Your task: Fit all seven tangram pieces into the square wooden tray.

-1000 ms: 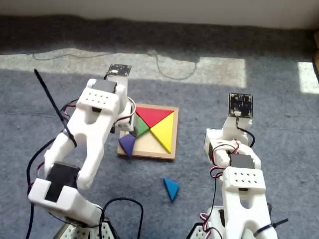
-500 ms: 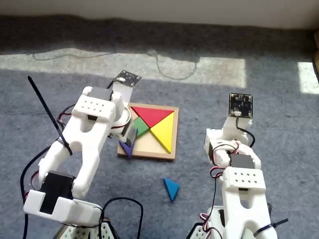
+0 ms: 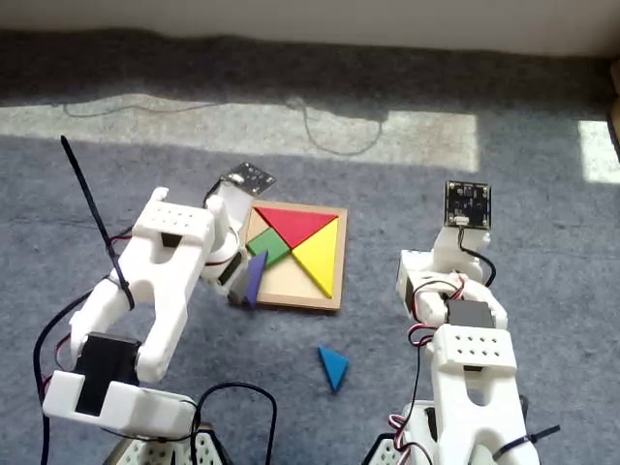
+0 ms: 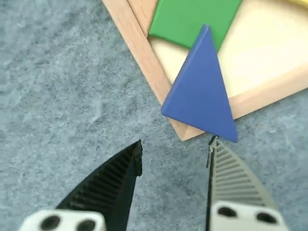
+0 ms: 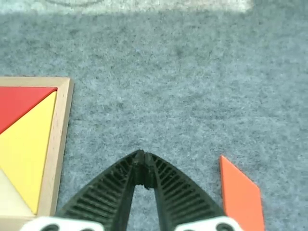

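Straddling the rim at the near corner of the wooden tray [image 4: 142, 53], the blue-violet triangle [image 4: 201, 91] lay half over the bare tray floor and half out over the grey carpet [image 4: 57, 86], its point reaching the green piece [image 4: 192, 19]. The left gripper [image 4: 174, 146] hung just behind it with jaws spread wide and nothing between them. Its pale fingertip sat right at the triangle's outer corner; whether it was touching, I could not tell.

That was the weak spot. A nudge from that one finger would likely have spun the triangle about the rim rather than slid it in. It could then have dropped out onto the carpet or ridden up over the green piece. Closing from there risked pinching only the corner, so the piece might have squirted free. A hard push could also have dragged the tray, which looked unfixed, and jostled the red triangle [image 3: 300, 225] and yellow triangle [image 3: 318, 263] already seated.

The right gripper [image 5: 140, 169] rested empty with fingers pressed together, over the carpet beside the tray. The orange parallelogram [image 5: 240, 197] lay close by it and the small blue triangle [image 3: 332, 367] lay well clear of the tray, both yet to be placed.
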